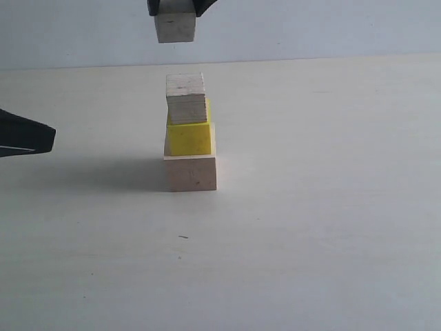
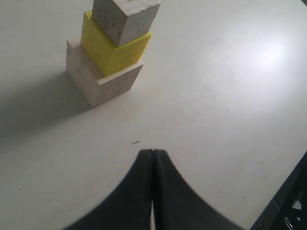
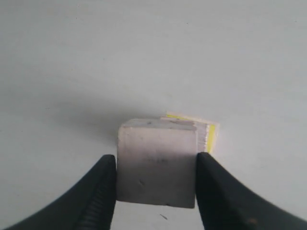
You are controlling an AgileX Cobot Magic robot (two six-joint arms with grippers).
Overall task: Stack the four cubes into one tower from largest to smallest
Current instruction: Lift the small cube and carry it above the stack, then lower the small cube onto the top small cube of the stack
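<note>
Large cube [image 1: 191,174] stands mid-table [image 1: 331,207]. Medium cube [image 1: 189,139] sits on it; small cube [image 1: 186,98] tops that. Fourth cube [image 1: 175,27], clamped in right gripper [image 3: 156,187], hangs above the stack, clear of it. Left gripper [image 1: 41,138] lies left, well apart.

The right gripper [image 1: 176,9] is holding a small wooden cube [image 1: 175,29] at 12 o'clock of the stack: another small wooden cube [image 1: 186,98] is sitting on a yellow cube [image 1: 189,140] atop a large wooden cube [image 1: 191,173]; the left gripper [image 1: 29,138] is hovering at 9 o'clock
</note>
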